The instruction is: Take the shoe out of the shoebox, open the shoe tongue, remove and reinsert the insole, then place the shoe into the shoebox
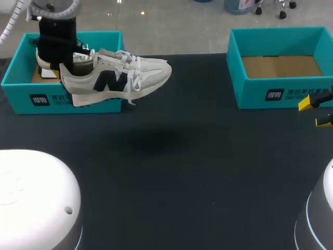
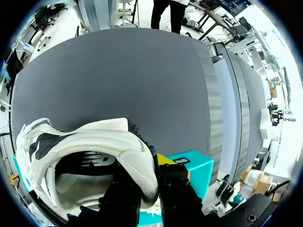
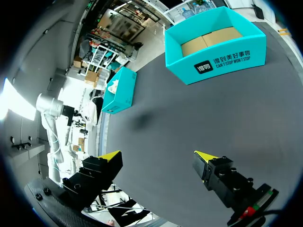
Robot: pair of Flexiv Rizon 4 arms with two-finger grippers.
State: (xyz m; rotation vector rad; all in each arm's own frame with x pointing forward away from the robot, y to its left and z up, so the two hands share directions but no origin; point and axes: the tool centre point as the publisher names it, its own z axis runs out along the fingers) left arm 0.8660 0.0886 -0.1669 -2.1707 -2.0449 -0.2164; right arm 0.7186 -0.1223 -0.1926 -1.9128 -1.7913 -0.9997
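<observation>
Left: your left claw (image 2: 149,176) is clenched on the shoe (image 1: 122,78). One finger sits inside the heel opening and the other outside, with the heel collar pinched between them. The shoe is off-white with a dark side mark and white laces. It hangs clear of the counter (image 1: 182,177), and a faint shadow lies on the dark surface below it. Its heel is over the left shoebox (image 1: 15,96). Its toe points right, out past that box's right wall. In the left wrist view you look down into the shoe's opening, and a teal corner of the box shows just beside the outer finger.

Right: the right shoebox (image 1: 281,96) stands open-topped near the counter's far edge, well apart from the left one, with its brown cardboard floor showing. Your right claw (image 3: 158,158) is released, its yellow tips spread wide. It hovers over the counter just in front of that box's right front corner.
</observation>
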